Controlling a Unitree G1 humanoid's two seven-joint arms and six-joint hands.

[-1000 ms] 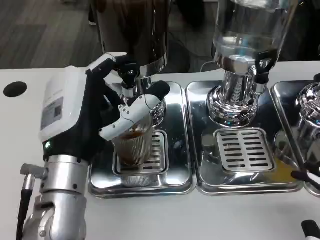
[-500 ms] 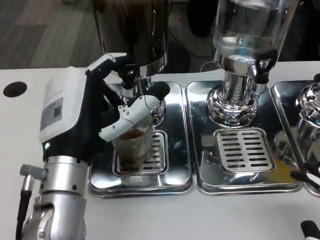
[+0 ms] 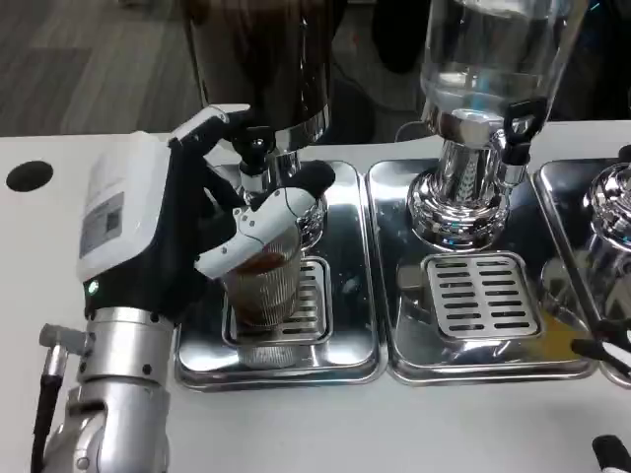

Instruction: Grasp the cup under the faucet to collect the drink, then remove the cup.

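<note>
While the silver left forearm rises from seven o'clock over the white worktop (image 3: 296, 424), the left hand (image 3: 173, 232) wraps its fingers (image 3: 261, 222) around the faucet's black handle above the ribbed cup (image 3: 264, 286), which stands on the drip tray (image 3: 345, 345) grate. Brown drink shows inside. At twelve o'clock of it sits the faucet (image 3: 254, 158).

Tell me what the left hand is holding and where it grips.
The left hand holds the faucet by its black handle, above the ribbed glass cup.
</note>
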